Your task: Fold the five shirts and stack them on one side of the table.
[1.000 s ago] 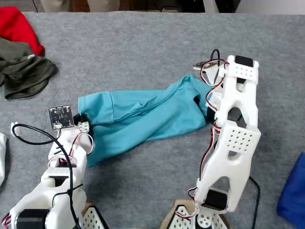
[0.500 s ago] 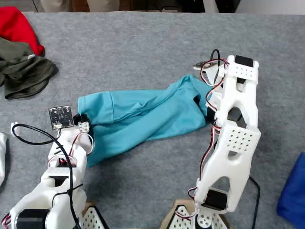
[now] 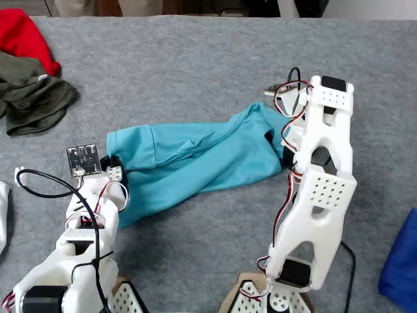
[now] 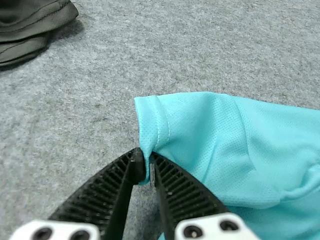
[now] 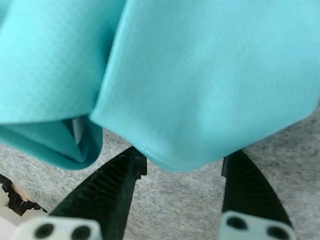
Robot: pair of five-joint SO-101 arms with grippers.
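A teal shirt [image 3: 195, 163] lies crumpled across the middle of the grey table [image 3: 195, 65]. My left gripper [image 4: 148, 169] is shut on the teal shirt's [image 4: 235, 145] hem corner at its left end; in the high view that gripper [image 3: 112, 167] sits at the cloth's left edge. At the shirt's right end my right gripper [image 5: 182, 165] stands open, its black fingers [image 5: 120, 180] straddling a hanging fold of the teal shirt [image 5: 200, 75]. The white right arm [image 3: 319, 176] covers that end from above.
A dark olive shirt [image 3: 32, 98] and a red shirt [image 3: 23, 36] lie bunched at the far left. A blue shirt [image 3: 401, 261] shows at the right edge, a white cloth [image 3: 2, 215] at the left edge. The olive shirt [image 4: 30, 22] lies beyond the left gripper.
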